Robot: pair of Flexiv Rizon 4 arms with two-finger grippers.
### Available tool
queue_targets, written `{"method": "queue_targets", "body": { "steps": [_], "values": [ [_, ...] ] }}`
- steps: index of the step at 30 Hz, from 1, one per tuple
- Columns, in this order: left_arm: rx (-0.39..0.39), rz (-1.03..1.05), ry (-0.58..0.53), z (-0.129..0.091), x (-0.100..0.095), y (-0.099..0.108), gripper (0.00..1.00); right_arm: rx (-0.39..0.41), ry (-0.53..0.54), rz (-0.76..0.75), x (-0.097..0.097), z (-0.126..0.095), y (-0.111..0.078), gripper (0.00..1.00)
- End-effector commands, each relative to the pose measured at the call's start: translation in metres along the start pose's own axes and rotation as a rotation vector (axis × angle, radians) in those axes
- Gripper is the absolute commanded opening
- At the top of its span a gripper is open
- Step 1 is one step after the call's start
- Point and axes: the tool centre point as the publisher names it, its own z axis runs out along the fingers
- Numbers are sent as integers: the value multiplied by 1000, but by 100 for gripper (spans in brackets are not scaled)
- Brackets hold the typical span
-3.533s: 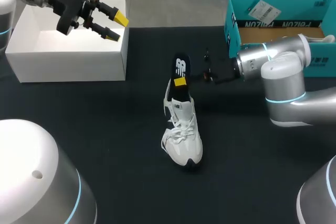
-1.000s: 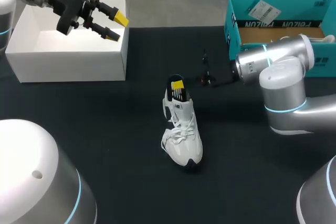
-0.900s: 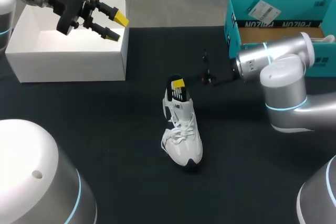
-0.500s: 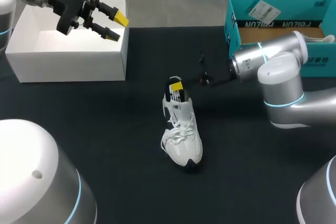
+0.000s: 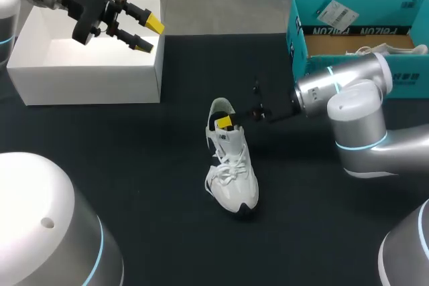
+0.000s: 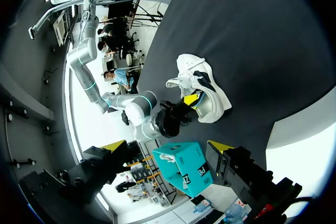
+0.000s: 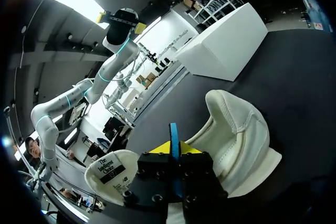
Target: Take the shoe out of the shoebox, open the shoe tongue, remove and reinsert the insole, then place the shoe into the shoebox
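Bare black table (image 5: 134,165) lies left of the shoe (image 5: 232,172) and on its near side, up to the white box (image 5: 87,72) at far left. The right arm (image 5: 335,88) stretches from the right to the heel, its right gripper (image 5: 224,123) pinching the insole (image 7: 174,140) there. The teal shoebox (image 5: 355,28) fills the far right; the left gripper (image 5: 144,35), fingers apart, hangs over the white box.

Shoe (image 5: 236,189): white cloth, padded collar. Insole (image 7: 174,135): thin, smooth-edged. Table (image 5: 120,165): matt black. Shoebox (image 5: 348,30): teal card.
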Motion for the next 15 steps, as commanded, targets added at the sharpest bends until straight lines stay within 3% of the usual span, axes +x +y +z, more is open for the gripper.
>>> {"method": "queue_targets", "body": {
  "steps": [1,2,5,7,15],
  "values": [
    [0,1,3,-1,0,-1,100,4,-21,-5,5,0,1,14],
    [0,1,3,-1,0,-1,100,5,-32,-13,5,-1,3,45],
    [0,1,3,-1,0,-1,100,10,-45,-32,7,-4,10,53],
    [0,1,3,-1,0,-1,100,17,-50,-41,8,-6,14,71],
    [0,1,3,-1,0,-1,100,37,-55,-78,3,-11,29,56]
  ]
}}
